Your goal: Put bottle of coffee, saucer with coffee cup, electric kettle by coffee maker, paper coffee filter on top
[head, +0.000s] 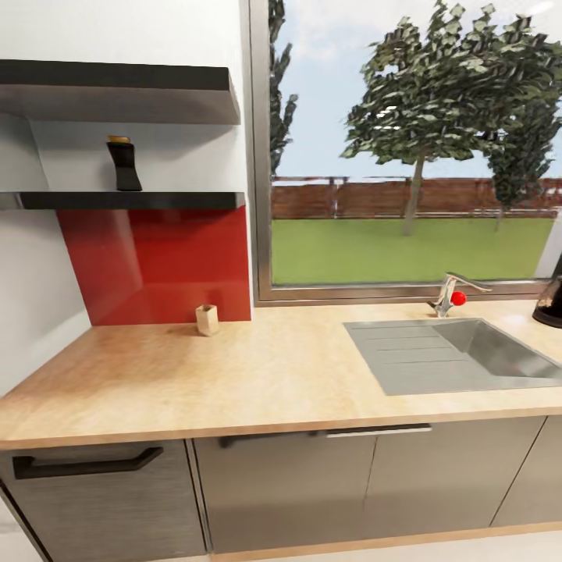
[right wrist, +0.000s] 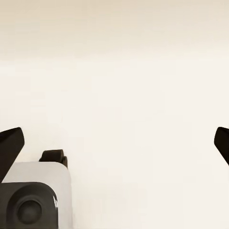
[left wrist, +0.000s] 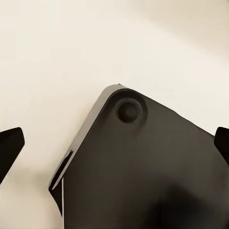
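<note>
Stage: the robot is facing the countertop (head: 234, 375), and I judge it is only getting started.
Bottle: it is standing upright on the lower shelf (head: 156, 200) at the left, above the red backsplash (head: 156, 265); the bottle (head: 123, 164) is dark with a gold cap and is not yet sitting on the counter.
Done so far: nothing I can confirm; no saucer, cup or filter is lying on the stretch of worktop in view.
Left to do: judging from this, bringing the bottle down, then placing the filter on top of the coffee maker, and the saucer with the cup on it and the kettle beside it.
Right edge: a dark object (head: 550, 300) is sitting past the sink (head: 468, 351), cut off by the frame; too little is showing to say whether it is the kettle or the coffee maker.
Small beige item: a tan block-like thing (head: 207, 319) is standing by the backsplash; I cannot tell what it is.
Left claw: the left gripper (left wrist: 114, 143) is spreading wide, its dark tips sitting at opposite edges of the wrist view, holding nothing; a dark robot panel is lying beneath it over pale floor.
Right claw: the right gripper (right wrist: 114, 143) is likewise gaping wide and empty, over pale floor.
</note>
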`<state>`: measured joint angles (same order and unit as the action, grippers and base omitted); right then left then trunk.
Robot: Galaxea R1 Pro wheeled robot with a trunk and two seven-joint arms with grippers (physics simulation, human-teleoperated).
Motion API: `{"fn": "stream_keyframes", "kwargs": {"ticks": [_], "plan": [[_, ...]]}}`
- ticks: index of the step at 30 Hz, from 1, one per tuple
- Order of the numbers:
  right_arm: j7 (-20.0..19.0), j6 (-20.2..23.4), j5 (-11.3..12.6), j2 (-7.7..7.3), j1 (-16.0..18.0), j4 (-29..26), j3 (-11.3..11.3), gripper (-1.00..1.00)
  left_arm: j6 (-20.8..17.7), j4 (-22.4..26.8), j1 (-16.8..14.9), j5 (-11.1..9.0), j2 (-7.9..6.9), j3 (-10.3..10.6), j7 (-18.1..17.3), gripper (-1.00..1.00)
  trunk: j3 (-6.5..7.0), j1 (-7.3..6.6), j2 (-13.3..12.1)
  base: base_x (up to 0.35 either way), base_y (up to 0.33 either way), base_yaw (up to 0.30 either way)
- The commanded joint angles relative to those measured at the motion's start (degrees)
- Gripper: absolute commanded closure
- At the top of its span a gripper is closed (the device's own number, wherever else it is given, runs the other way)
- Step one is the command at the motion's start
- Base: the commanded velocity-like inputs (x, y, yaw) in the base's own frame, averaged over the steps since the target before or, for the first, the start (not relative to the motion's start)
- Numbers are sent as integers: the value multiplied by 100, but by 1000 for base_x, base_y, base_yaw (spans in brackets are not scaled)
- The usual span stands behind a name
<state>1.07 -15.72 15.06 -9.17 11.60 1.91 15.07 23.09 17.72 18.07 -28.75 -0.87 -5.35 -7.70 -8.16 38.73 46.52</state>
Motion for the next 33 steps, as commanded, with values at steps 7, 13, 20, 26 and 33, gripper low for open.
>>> {"fn": "stream_keyframes", "kwargs": {"ticks": [7, 13, 20, 26, 33], "plan": [[7, -36, 43, 2, 9, 20, 49, -100, 1, 4, 3, -60, 0, -14, -56, -100, -7, 1, 6, 0, 344, 0], [9, -36, 44, 2, 9, 20, 49, -100, 2, 1, -1, -60, -1, -13, -56, -100, -7, 1, 6, 0, 344, 0], [8, -37, 42, 2, 9, 20, 49, -100, 2, -4, 1, -60, 2, -11, -56, -100, -7, 1, 6, 0, 344, 0], [9, -37, 43, 2, 9, 20, 49, -100, 2, -5, -2, -60, 3, -10, -56, -100, -7, 1, 6, 0, 344, 0], [11, -37, 41, 2, 9, 20, 49, -100, 2, -5, 1, -60, 7, -10, -56, -100, -7, 1, 6, 0, 344, 0]]}}
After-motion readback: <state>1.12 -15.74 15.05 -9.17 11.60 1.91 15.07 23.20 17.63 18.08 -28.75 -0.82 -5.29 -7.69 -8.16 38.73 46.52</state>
